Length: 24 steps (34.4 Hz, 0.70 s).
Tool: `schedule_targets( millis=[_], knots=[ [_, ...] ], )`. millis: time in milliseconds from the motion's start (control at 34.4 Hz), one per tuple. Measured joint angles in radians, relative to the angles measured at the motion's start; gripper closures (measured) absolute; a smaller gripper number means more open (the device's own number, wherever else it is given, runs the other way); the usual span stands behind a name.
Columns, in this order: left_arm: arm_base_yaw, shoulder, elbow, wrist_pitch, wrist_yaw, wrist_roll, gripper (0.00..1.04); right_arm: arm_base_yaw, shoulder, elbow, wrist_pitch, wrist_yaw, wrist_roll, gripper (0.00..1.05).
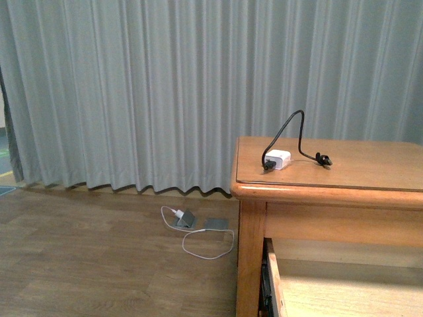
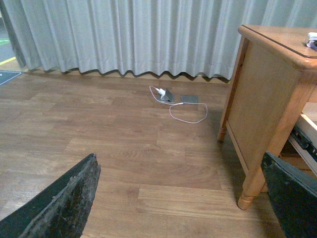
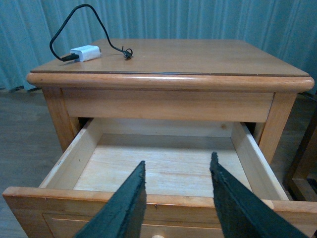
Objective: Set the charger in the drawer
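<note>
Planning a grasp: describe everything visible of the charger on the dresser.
The charger is a small white plastic-looking cube lying on the wooden dresser top, near its left edge. A black cable arches up from one end and drops to a black connector resting on the top. Nothing else touches it.

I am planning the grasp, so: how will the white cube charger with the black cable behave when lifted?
The charger is a small cube, so probably light and unlikely to roll. Its cable stands in an arch unsupported, so it seems stiff and should move with the cube rather than hang limp.
</note>
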Motion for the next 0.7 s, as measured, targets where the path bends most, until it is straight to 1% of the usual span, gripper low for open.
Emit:
schedule_targets(
  millis=[145,204,233,262,291,320,349,378,465,524,553,611,698],
  knots=[
    [0.0,0.0,0.0,0.0,0.0,0.0,0.06,0.0,0.0,0.0,0.0,0.0,0.0,0.31],
    [0.0,0.0,0.0,0.0,0.0,0.0,0.06,0.0,0.0,0.0,0.0,0.0,0.0,0.21],
    [-0.013,0.005,0.001,0.0,-0.037,-0.016,0.06,0.0,0.0,0.0,0.0,0.0,0.0,0.15],
    [-0.048,0.025,0.001,0.006,-0.15,-0.048,0.06,0.0,0.0,0.0,0.0,0.0,0.0,0.1],
    [-0.108,0.073,0.003,0.03,-0.276,-0.094,0.06,0.0,0.0,0.0,0.0,0.0,0.001,0.07],
    [-0.153,0.134,0.008,0.058,-0.376,-0.136,0.06,0.0,0.0,0.0,0.0,0.0,0.001,0.09],
    [-0.175,0.2,0.019,0.093,-0.392,-0.153,0.06,0.0,0.0,0.0,0.0,0.0,0.0,0.09],
    [-0.176,0.252,0.032,0.128,-0.378,-0.155,0.06,0.0,0.0,0.0,0.0,-0.001,0.0,0.09],
    [-0.141,0.467,0.124,0.26,-0.26,-0.151,0.06,0.0,0.0,0.0,0.0,0.0,0.001,0.09],
    [-0.124,0.627,0.213,0.345,-0.19,-0.115,0.06,0.0,0.0,0.0,0.0,0.0,0.0,0.09],
    [-0.13,0.866,0.362,0.45,-0.109,-0.044,0.06,0.0,0.0,0.0,0.0,0.0,0.0,0.09],
    [-0.145,0.959,0.427,0.482,-0.094,-0.015,0.06,0.0,0.0,0.0,0.0,0.0,0.0,0.09],
    [-0.196,1.153,0.576,0.529,-0.058,0.033,0.06,0.0,0.0,0.0,0.0,0.0,0.0,0.09]
  ],
)
